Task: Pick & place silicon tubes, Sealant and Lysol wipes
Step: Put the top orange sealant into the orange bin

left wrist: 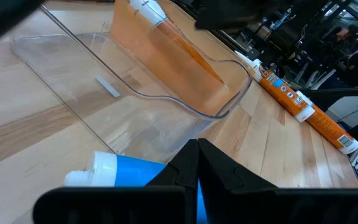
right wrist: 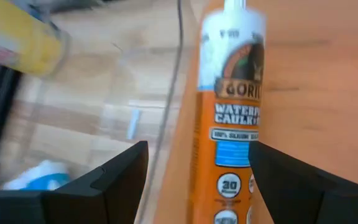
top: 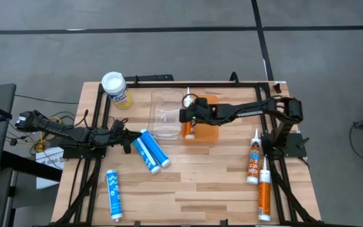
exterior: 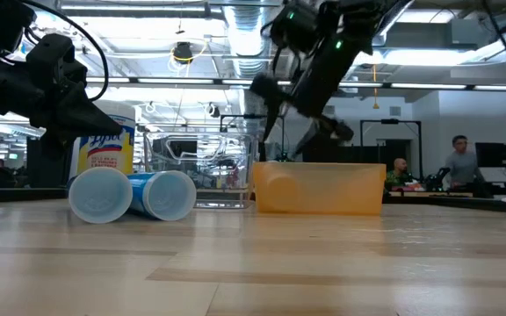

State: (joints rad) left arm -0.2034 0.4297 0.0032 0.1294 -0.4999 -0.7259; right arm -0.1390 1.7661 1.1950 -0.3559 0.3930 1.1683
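Observation:
An orange sealant tube (right wrist: pixel 235 124) lies in the orange bin (top: pixel 210 133), nozzle toward the table's far edge. My right gripper (right wrist: pixel 199 146) hangs open just above it, one finger on either side and clear of it. Two blue silicone tubes (top: pixel 151 150) lie side by side on the table. My left gripper (top: pixel 128 140) hovers shut at their left end. A third blue tube (top: pixel 113 193) lies near the front left. The Lysol wipes (top: pixel 116 89) stand upright at the far left. Two more orange sealant tubes (top: pixel 253 156) lie at the right.
A clear plastic bin (top: pixel 166 113) sits against the orange bin's left side. A black frame (top: pixel 169 78) runs around the table's edges. Bare wood lies at the table's near middle. People sit in the room beyond the far edge (exterior: pixel 459 162).

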